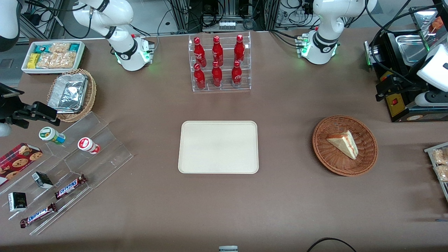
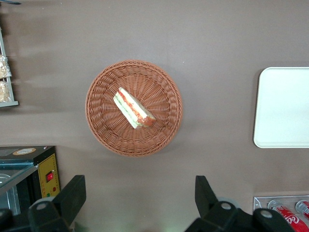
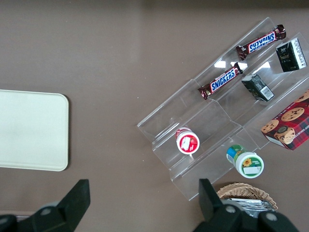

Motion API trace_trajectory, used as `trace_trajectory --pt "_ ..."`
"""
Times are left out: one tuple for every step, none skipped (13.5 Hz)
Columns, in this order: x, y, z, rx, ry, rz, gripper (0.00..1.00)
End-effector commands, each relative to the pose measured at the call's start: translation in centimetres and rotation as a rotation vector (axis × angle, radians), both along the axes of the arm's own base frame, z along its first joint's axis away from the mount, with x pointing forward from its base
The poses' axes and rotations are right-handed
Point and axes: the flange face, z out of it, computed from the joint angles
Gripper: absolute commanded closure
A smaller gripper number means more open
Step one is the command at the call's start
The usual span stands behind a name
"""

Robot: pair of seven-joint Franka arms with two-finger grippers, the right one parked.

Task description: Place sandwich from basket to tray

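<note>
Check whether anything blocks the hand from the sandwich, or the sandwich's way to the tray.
Nothing visible does. The hand hangs open above the table beside the basket, with the sandwich lying uncovered inside. Only bare table lies between basket and tray, which holds nothing.

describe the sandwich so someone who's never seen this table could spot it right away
Start at the cream tray mid-table, then look toward the working arm's end for the round reddish-brown basket. The sandwich lies in it, alone: a pale bread wedge with red and green filling at its cut edge. The open gripper hangs above the table beside the basket.
</note>
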Motion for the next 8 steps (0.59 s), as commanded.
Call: trace_trajectory --pt "-0.3 -0.4 0.0 0.009 0.013 0.007 0.0" --pt "-0.3 -0.4 0.0 0.009 0.012 0.01 0.0" --pt "-0.3 -0.4 0.0 0.009 0.012 0.01 0.0" --pt "-0.3 -0.4 -0.1 0.009 0.013 0.012 0.0" --pt "-0.2 -0.4 0.0 0.009 0.012 0.012 0.0" --pt "-0.1 -0.2 -0.3 0.009 0.017 0.015 0.0" --pt "0.1 0.1 -0.8 0.01 0.026 0.021 0.0" --pt "0.5 0.7 -1.4 0.01 0.038 0.033 0.0"
